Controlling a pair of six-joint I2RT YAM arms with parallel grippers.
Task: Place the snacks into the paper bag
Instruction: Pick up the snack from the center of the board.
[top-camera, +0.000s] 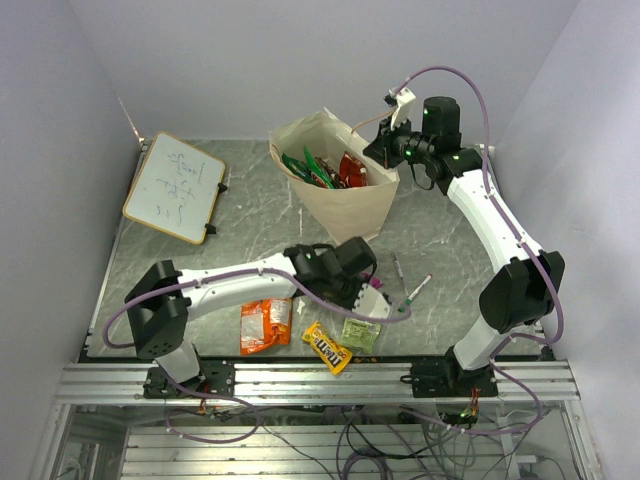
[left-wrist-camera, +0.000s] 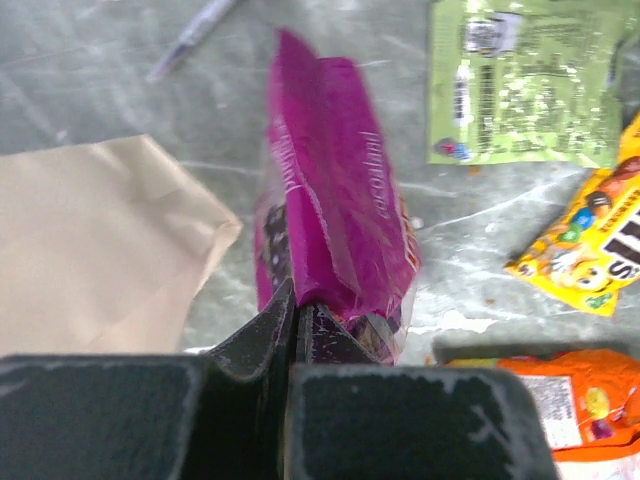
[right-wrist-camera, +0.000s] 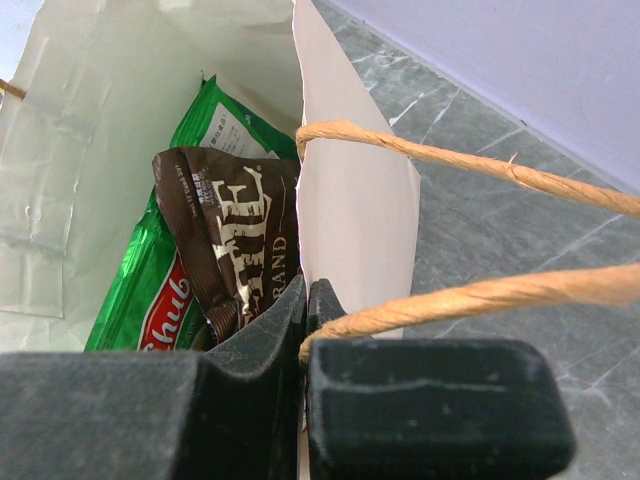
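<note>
The cream paper bag (top-camera: 345, 205) stands open at the back centre of the table. Inside it are green bags (top-camera: 305, 165) and a red packet (top-camera: 352, 168); the right wrist view shows a brown bag (right-wrist-camera: 235, 235) next to a green one (right-wrist-camera: 150, 270). My right gripper (right-wrist-camera: 305, 295) is shut on the bag's rim wall (right-wrist-camera: 355, 200), beside its twisted handle (right-wrist-camera: 480, 165). My left gripper (left-wrist-camera: 297, 305) is shut on the end of the purple pouch (left-wrist-camera: 335, 200), held above the table in front of the bag. The orange bag (top-camera: 265, 325), yellow M&M's (top-camera: 327, 347) and pale green packet (top-camera: 361, 334) lie near the front edge.
Two marker pens (top-camera: 398, 270) (top-camera: 415, 290) lie to the right of my left gripper (top-camera: 370, 288). A wood-framed whiteboard (top-camera: 175, 187) lies at the back left. Walls close in the left, right and back sides.
</note>
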